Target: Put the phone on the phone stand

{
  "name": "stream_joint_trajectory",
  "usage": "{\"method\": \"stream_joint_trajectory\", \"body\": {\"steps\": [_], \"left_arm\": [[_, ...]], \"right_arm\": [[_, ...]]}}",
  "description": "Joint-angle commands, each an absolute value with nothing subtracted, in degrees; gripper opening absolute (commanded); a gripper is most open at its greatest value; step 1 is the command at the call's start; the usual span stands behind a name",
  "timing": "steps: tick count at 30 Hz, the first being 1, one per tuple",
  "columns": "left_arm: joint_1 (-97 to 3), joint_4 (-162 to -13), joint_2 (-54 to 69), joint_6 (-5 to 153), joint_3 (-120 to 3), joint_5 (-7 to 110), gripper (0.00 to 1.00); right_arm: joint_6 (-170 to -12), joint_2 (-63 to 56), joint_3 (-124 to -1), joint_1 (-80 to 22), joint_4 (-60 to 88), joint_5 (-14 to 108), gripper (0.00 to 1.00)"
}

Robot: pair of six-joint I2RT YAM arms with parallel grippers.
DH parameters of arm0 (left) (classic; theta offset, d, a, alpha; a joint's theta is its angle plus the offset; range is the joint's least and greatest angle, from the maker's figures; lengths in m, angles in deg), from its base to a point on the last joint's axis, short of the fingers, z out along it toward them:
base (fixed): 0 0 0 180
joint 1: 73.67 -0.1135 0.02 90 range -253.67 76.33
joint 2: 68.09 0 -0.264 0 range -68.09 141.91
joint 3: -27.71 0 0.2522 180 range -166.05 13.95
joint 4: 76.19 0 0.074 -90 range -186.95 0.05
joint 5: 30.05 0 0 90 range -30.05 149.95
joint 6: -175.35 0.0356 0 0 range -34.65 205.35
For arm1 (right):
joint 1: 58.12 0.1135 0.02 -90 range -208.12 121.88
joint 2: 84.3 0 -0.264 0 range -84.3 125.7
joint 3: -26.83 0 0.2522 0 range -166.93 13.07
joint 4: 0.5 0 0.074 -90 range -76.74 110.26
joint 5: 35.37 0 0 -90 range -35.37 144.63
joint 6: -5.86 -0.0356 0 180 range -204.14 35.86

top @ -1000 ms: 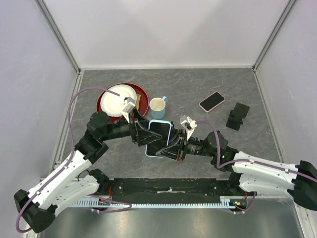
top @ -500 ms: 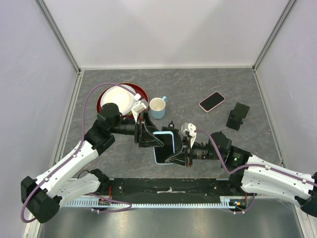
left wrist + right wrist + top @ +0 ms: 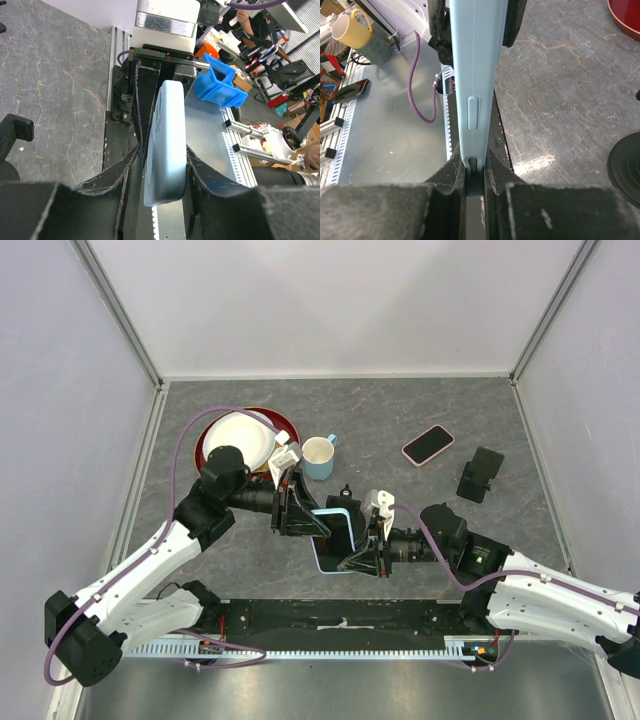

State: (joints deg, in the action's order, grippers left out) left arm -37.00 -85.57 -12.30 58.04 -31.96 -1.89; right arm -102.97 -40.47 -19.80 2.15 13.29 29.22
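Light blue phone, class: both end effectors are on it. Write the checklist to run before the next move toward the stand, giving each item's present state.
1. Clamp of the right end effector on the light blue phone: ok.
2. The left end effector straddles the phone: ok.
3. Left grip fully closed: not yet.
4. The phone stand is unoccupied: ok.
5. The pink phone lies apart from the stand: ok.
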Motion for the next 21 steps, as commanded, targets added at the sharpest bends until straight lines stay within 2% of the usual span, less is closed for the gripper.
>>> {"method": "stream_joint_trajectory", "body": {"steps": [1,3,7,14,15,17,19,20,21], "left_arm": [[-37.1,-85.5,-11.9,59.6,-34.2,-4.4,0.43],[-37.1,-85.4,-12.4,59.7,-34.0,-3.8,0.52],[-37.0,-85.1,-13.0,60.0,-33.7,-3.5,0.51],[-36.9,-84.9,-13.2,60.2,-34.0,-3.3,0.25],[-36.9,-84.9,-13.5,60.4,-34.0,-3.2,0.16],[-36.9,-84.9,-14.5,61.0,-33.6,-1.5,0.03],[-36.9,-84.9,-16.3,61.0,-32.6,1.1,0.02],[-36.9,-84.8,-16.9,61.0,-32.4,3.7,0.02],[-36.9,-84.7,-18.2,61.0,-32.1,4.8,0.02]], "right_arm": [[-101.8,-40.9,-23.8,2.4,8.3,27.9,0.00],[-101.7,-39.9,-23.9,2.5,8.3,27.9,0.00],[-101.6,-39.7,-23.8,2.5,8.3,28.7,0.00],[-102.2,-40.4,-23.1,2.4,7.4,28.7,0.00],[-102.2,-40.0,-23.2,2.5,7.5,28.7,0.00],[-102.2,-39.4,-23.6,2.4,9.0,31.6,0.00],[-102.5,-39.8,-24.3,2.4,11.1,35.5,0.12],[-102.8,-40.2,-24.3,2.5,12.7,38.6,0.32],[-103.0,-40.4,-24.2,2.5,13.1,40.2,0.43]]}}
